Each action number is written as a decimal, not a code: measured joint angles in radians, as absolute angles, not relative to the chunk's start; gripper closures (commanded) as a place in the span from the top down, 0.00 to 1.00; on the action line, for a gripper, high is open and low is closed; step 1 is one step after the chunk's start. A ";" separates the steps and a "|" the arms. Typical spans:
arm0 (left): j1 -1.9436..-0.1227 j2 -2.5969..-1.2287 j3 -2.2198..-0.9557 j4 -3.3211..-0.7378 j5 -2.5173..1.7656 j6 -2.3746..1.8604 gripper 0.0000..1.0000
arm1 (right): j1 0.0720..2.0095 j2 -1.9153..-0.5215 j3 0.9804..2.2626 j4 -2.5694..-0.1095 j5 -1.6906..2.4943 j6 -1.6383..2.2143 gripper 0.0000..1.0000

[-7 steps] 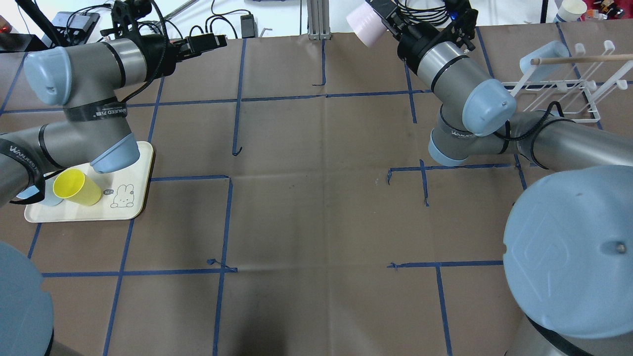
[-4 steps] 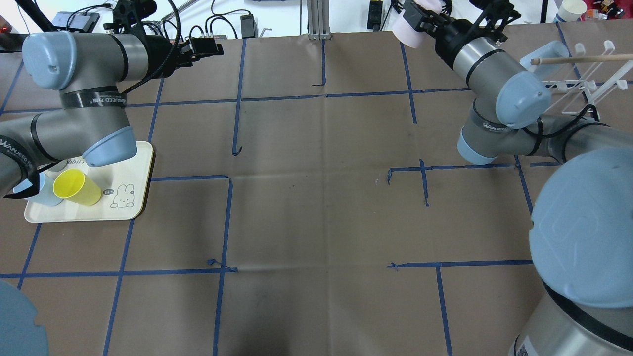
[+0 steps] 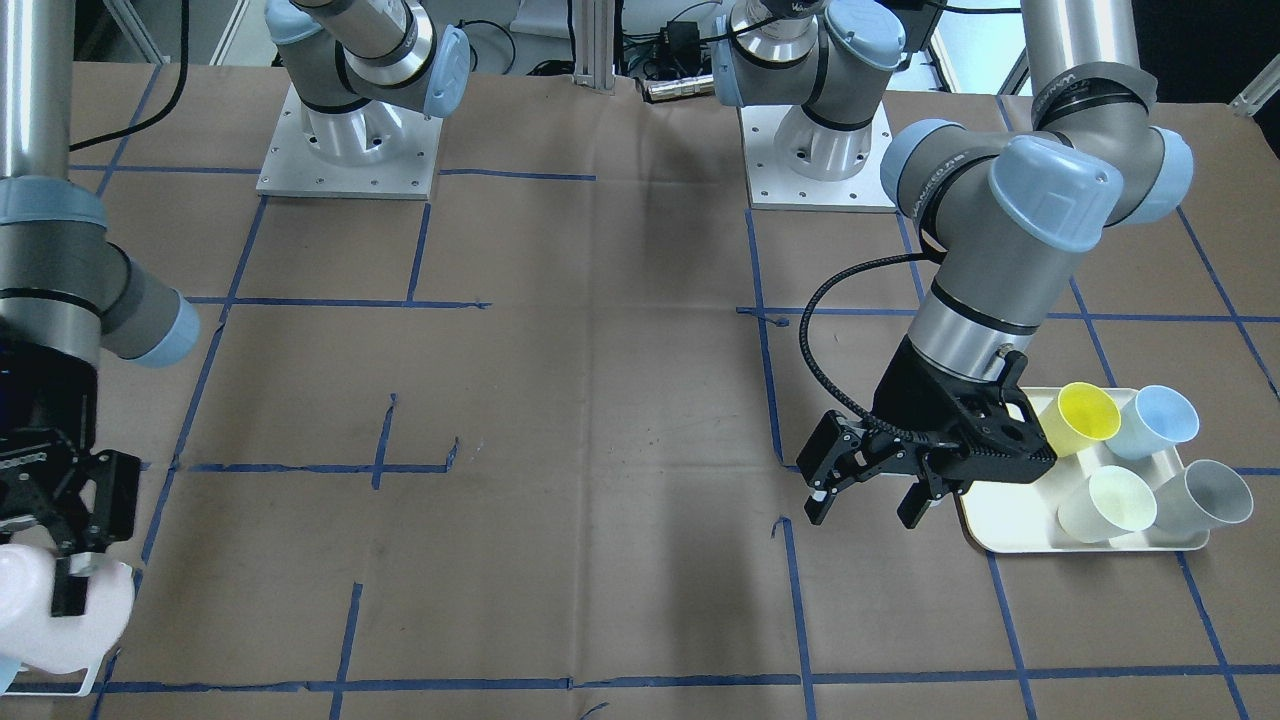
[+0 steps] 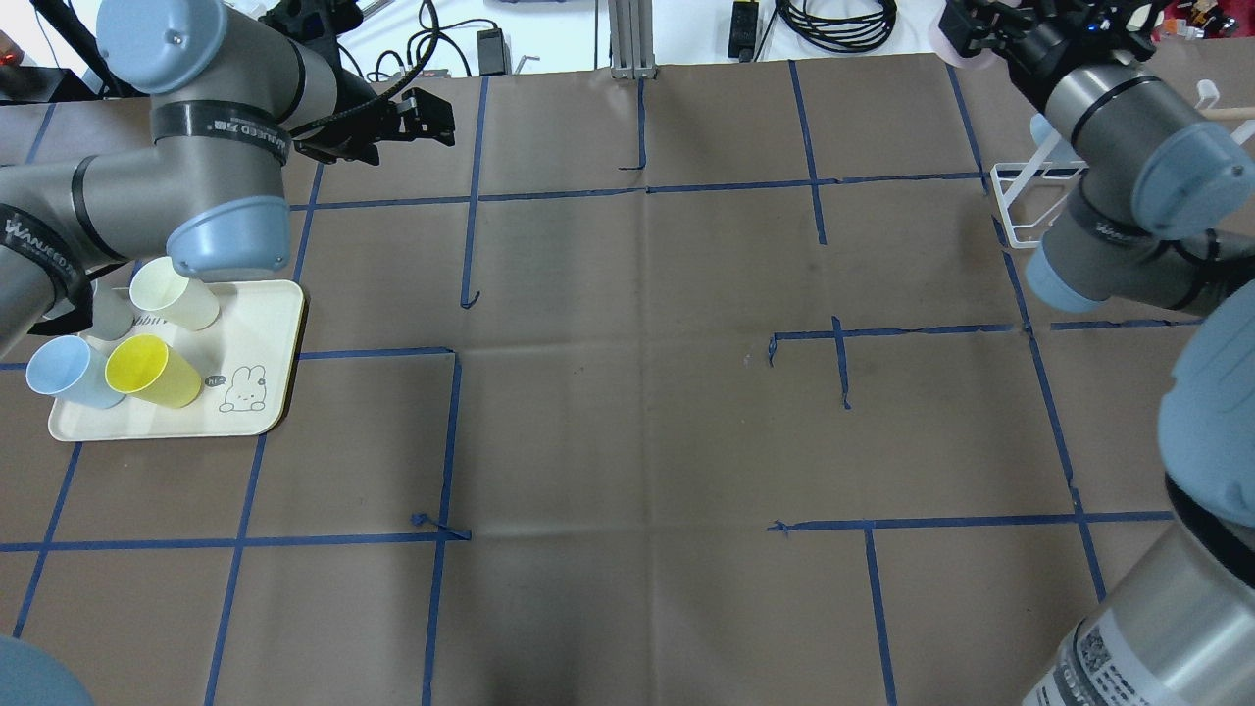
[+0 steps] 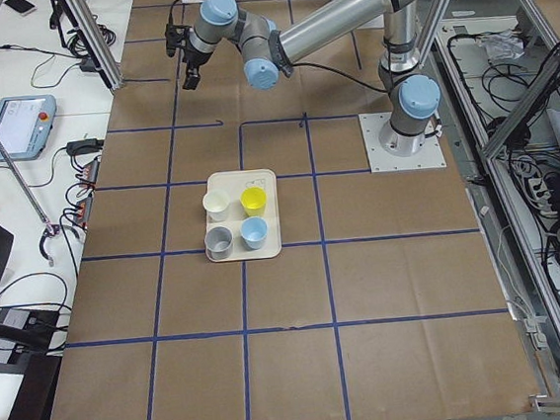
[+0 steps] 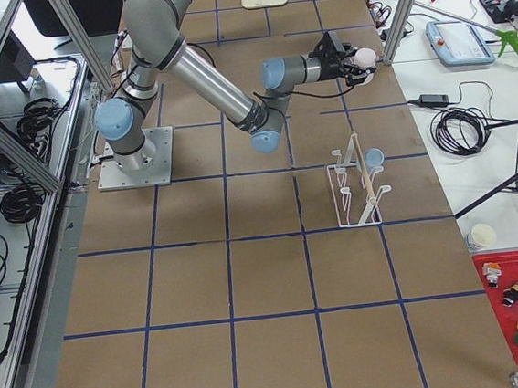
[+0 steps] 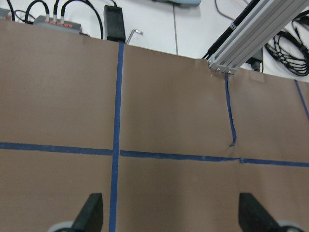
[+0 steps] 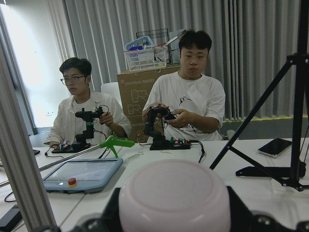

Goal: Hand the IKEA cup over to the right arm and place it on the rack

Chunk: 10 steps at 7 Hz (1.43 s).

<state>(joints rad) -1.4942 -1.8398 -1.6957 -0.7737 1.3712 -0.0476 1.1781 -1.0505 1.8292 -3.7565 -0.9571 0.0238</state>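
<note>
My right gripper [image 3: 72, 585] is shut on a pale pink cup [image 3: 55, 620], which fills the bottom of the right wrist view [image 8: 174, 198]. In the overhead view this gripper [image 4: 969, 31] is at the table's far right edge, just beyond the white wire rack [image 4: 1020, 201], which the arm partly hides. In the exterior right view the cup [image 6: 366, 55] is held high, apart from the rack [image 6: 355, 189]. My left gripper [image 3: 865, 500] is open and empty, above the table beside the tray; its fingers [image 7: 91, 212] show over bare paper.
A cream tray [image 4: 260, 324] with a rabbit drawing holds several cups, among them a yellow cup [image 4: 152, 371] and a blue cup [image 4: 64, 373]. A pale-blue cup [image 6: 375, 157] hangs on the rack. A wooden stick [image 4: 1230, 112] crosses above the rack.
My right arm has swung right with the pink cup, from the far middle to the rack's corner. My left arm has turned and dipped a little, uncovering the cups on the tray.
</note>
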 measured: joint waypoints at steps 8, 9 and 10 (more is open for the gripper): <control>-1.538 -1.740 -1.405 -1.605 1.553 -0.068 0.99 | 0.764 -0.789 1.521 -3.755 -0.482 -0.100 0.42; -1.545 -1.719 -1.407 -1.644 1.551 -0.072 0.99 | 0.752 -0.764 1.495 -3.747 -0.468 -0.102 0.42; -1.548 -1.709 -1.412 -1.658 1.549 -0.073 0.99 | 0.747 -0.749 1.473 -3.728 -0.463 -0.103 0.42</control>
